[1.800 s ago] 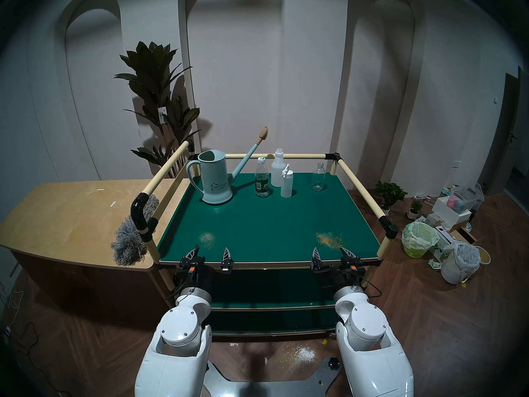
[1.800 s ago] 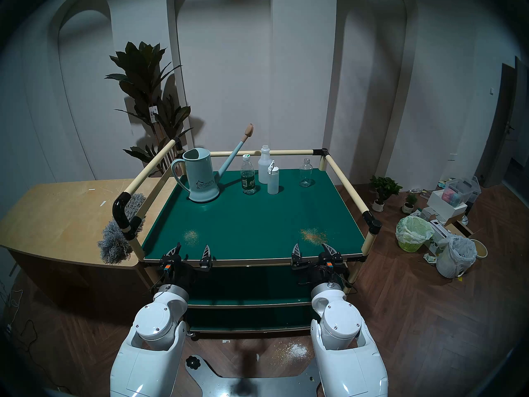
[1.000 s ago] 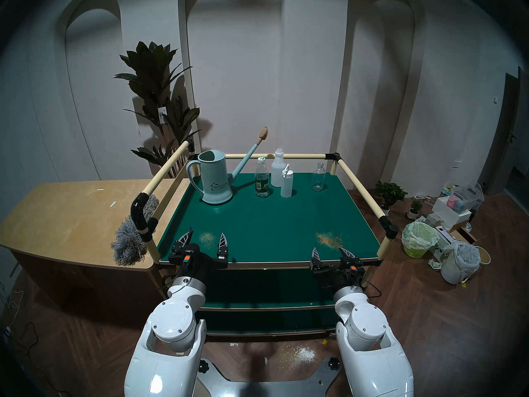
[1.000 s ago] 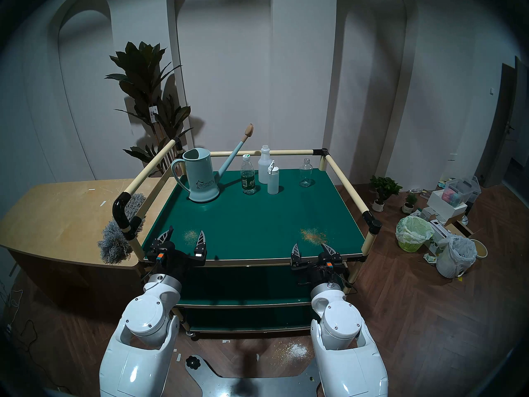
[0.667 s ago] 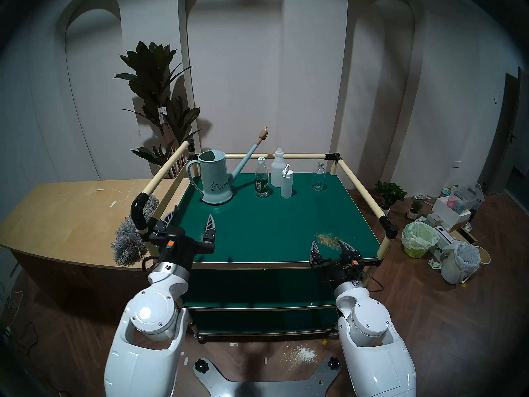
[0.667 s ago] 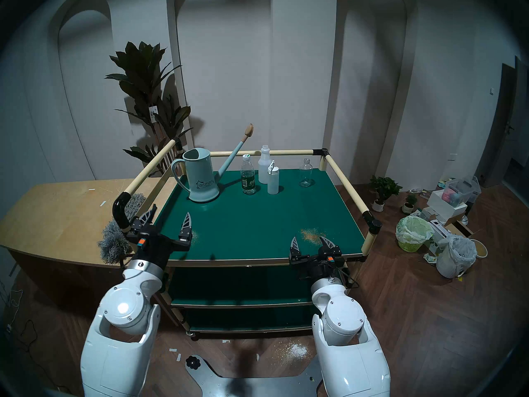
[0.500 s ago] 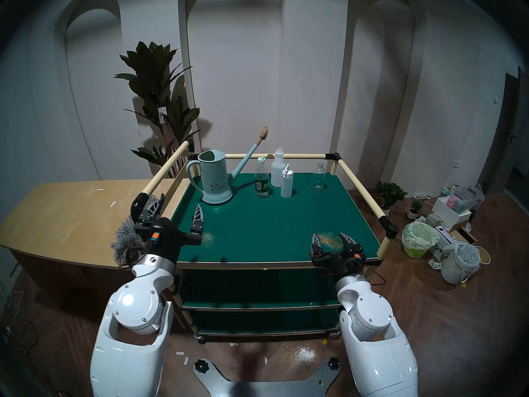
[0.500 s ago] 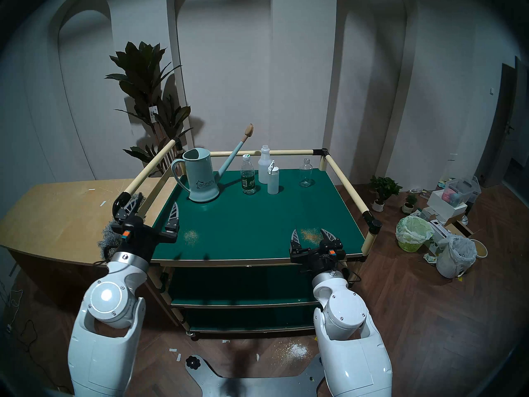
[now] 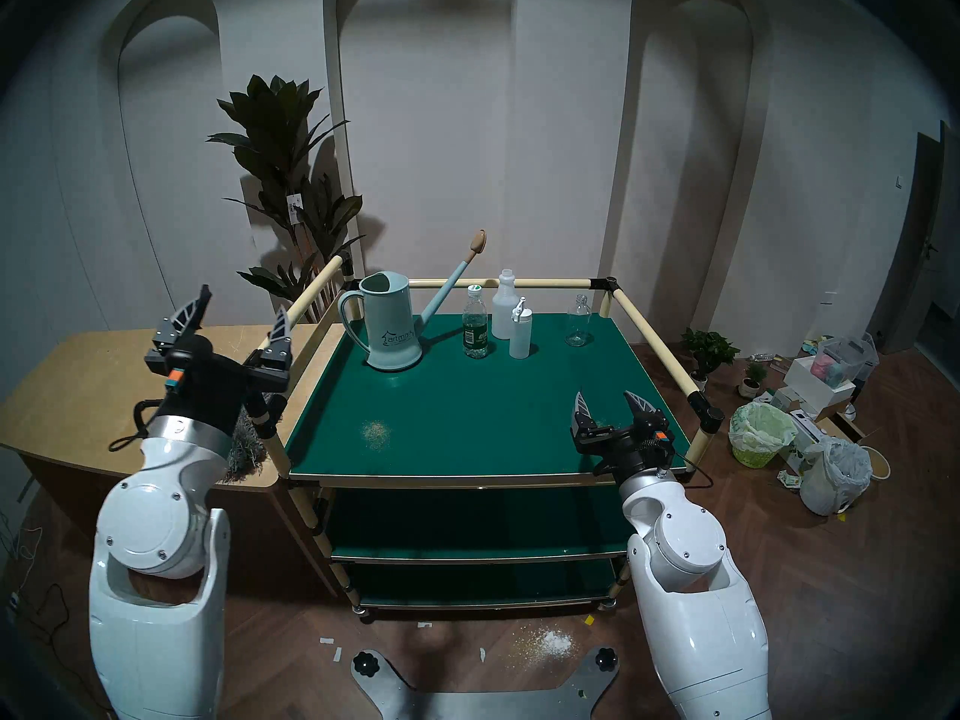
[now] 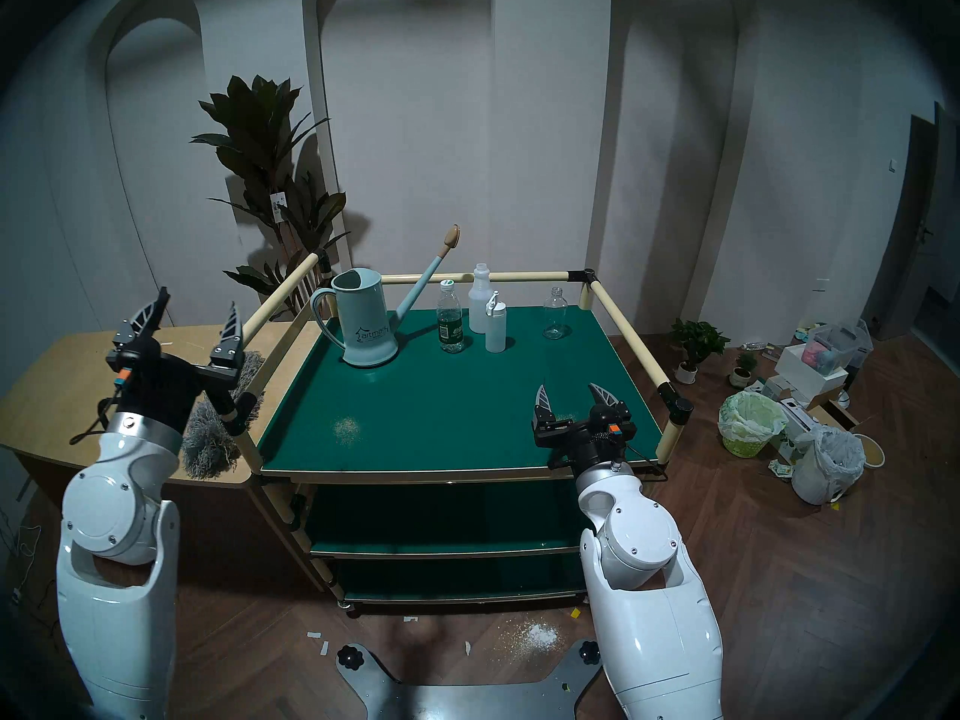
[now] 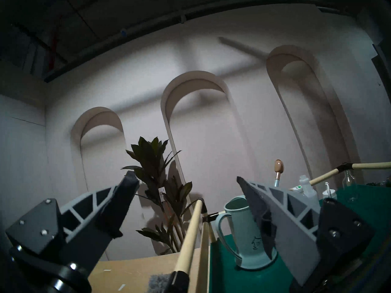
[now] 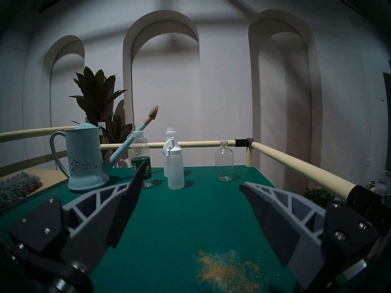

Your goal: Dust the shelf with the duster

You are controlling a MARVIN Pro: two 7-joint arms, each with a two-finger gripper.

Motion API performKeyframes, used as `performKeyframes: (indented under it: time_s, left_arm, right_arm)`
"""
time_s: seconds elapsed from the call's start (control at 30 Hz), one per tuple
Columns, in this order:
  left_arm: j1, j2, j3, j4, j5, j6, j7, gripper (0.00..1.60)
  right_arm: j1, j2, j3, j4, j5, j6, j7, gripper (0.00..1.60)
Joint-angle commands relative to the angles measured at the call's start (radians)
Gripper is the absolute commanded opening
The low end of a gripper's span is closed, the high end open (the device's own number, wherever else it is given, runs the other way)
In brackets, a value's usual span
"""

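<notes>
Left end effector (image 9: pixel 241 306): fingers spread wide apart, nothing between them; it hangs in the air above the light wooden tabletop (image 9: pixel 104 391), left of the cart's cream rail, tips tilted a little upward.
Duster (image 10: pixel 208 443): long, shaggy grey microfibre duster lying on the tabletop's right edge, just beside the cart's front-left post; the left wrist and end effector cover much of it in the head views, and neither end effector touches it. Its handle cannot be made out.
Shelf (image 9: pixel 493 407): topmost dark-green flat tier of the three-tier cart, railed by cream tubes with black joints.
Left dust patch (image 9: pixel 376 434): pale speckled grit on the shelf's front-left part, uncovered.
Watering can (image 9: pixel 390 329): pale blue plastic can with a long spout, upright at the shelf's back left.
Bottles: a clear water bottle with green label (image 9: pixel 475 329), a white plastic bottle (image 9: pixel 504 306) and a white flip-cap bottle (image 9: pixel 520 329) stand close together at the back centre; a clear empty bottle (image 9: pixel 578 321) stands apart to their right.
Right dust patch (image 12: pixel 226 269): orange and pale grit on the shelf, just below and between the right fingers.
Right end effector (image 9: pixel 613 399): fingers apart and empty, held roughly level over the shelf's front-right corner.
</notes>
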Motion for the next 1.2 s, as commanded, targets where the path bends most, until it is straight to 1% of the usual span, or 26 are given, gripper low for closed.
performKeyframes:
  time_s: [0.0, 0.17, 0.2, 0.23, 0.27, 0.3, 0.37, 0.47, 0.53, 0.6, 0.67, 0.73, 0.83, 0.87, 0.9, 0.93, 1.0, 1.03, 1.07, 1.1, 1.13, 1.17]
  left_arm:
    - [0.059, 0.003, -0.147, -0.007, -0.064, 0.085, 0.004, 1.60]
    - [0.104, 0.019, -0.243, 0.032, -0.113, 0.165, -0.030, 1.60]
    - [0.109, 0.023, -0.246, 0.038, -0.126, 0.180, -0.034, 1.60]
    - [0.116, 0.027, -0.275, 0.045, -0.140, 0.194, -0.051, 1.60]
    - [0.121, 0.032, -0.276, 0.051, -0.147, 0.201, -0.055, 1.60]
    - [0.129, 0.038, -0.308, 0.057, -0.167, 0.219, -0.074, 1.60]
    - [0.140, 0.048, -0.331, 0.078, -0.186, 0.234, -0.092, 1.60]
    - [0.158, 0.067, -0.388, 0.115, -0.233, 0.265, -0.149, 1.60]
    - [0.165, 0.084, -0.423, 0.148, -0.277, 0.292, -0.203, 1.60]
    - [0.165, 0.108, -0.436, 0.184, -0.318, 0.314, -0.236, 1.60]
    - [0.158, 0.131, -0.443, 0.219, -0.356, 0.329, -0.274, 1.60]
    - [0.152, 0.168, -0.448, 0.264, -0.402, 0.348, -0.316, 1.60]
    - [0.129, 0.192, -0.439, 0.323, -0.436, 0.347, -0.365, 1.60]
    - [0.129, 0.192, -0.439, 0.323, -0.436, 0.347, -0.365, 1.60]
    - [0.120, 0.210, -0.438, 0.351, -0.453, 0.352, -0.395, 1.60]
    - [0.088, 0.235, -0.426, 0.404, -0.471, 0.352, -0.436, 1.60]
    - [0.049, 0.245, -0.410, 0.442, -0.462, 0.355, -0.462, 1.60]
    - [0.031, 0.257, -0.399, 0.463, -0.455, 0.354, -0.471, 1.60]
    - [0.021, 0.269, -0.385, 0.491, -0.456, 0.338, -0.477, 1.60]
    - [0.006, 0.286, -0.367, 0.516, -0.458, 0.335, -0.472, 1.60]
    - [0.009, 0.283, -0.358, 0.517, -0.463, 0.324, -0.467, 1.60]
    - [-0.009, 0.300, -0.339, 0.537, -0.461, 0.317, -0.453, 1.60]
  right_arm:
    - [0.049, -0.001, -0.007, -0.033, 0.007, -0.006, 0.011, 1.60]
    - [0.078, 0.004, -0.006, -0.041, 0.011, 0.001, 0.016, 1.60]
    - [0.083, 0.005, -0.006, -0.042, 0.012, 0.002, 0.016, 1.60]
    - [0.087, 0.005, -0.006, -0.042, 0.014, 0.003, 0.017, 1.60]
    - [0.089, 0.005, -0.005, -0.041, 0.016, 0.005, 0.017, 1.60]
    - [0.093, 0.006, -0.005, -0.040, 0.018, 0.007, 0.018, 1.60]
    - [0.096, 0.007, -0.003, -0.039, 0.019, 0.009, 0.017, 1.60]
    - [0.104, 0.009, 0.000, -0.038, 0.022, 0.012, 0.017, 1.60]
    - [0.112, 0.012, 0.002, -0.043, 0.026, 0.018, 0.019, 1.60]
    - [0.118, 0.015, 0.006, -0.049, 0.030, 0.025, 0.022, 1.60]
    - [0.119, 0.019, 0.008, -0.054, 0.032, 0.032, 0.024, 1.60]
    - [0.117, 0.024, 0.011, -0.058, 0.033, 0.043, 0.028, 1.60]
    - [0.114, 0.024, 0.015, -0.063, 0.038, 0.058, 0.030, 1.60]
    - [0.114, 0.024, 0.015, -0.063, 0.038, 0.058, 0.030, 1.60]
    - [0.112, 0.025, 0.016, -0.067, 0.040, 0.065, 0.032, 1.60]
    - [0.109, 0.027, 0.018, -0.073, 0.042, 0.075, 0.034, 1.60]
    - [0.102, 0.031, 0.018, -0.077, 0.041, 0.084, 0.037, 1.60]
    - [0.098, 0.033, 0.017, -0.081, 0.041, 0.086, 0.039, 1.60]
    - [0.095, 0.034, 0.017, -0.086, 0.041, 0.091, 0.041, 1.60]
    - [0.092, 0.034, 0.017, -0.090, 0.041, 0.095, 0.041, 1.60]
    - [0.090, 0.035, 0.017, -0.092, 0.041, 0.097, 0.042, 1.60]
    - [0.088, 0.035, 0.017, -0.095, 0.042, 0.099, 0.042, 1.60]
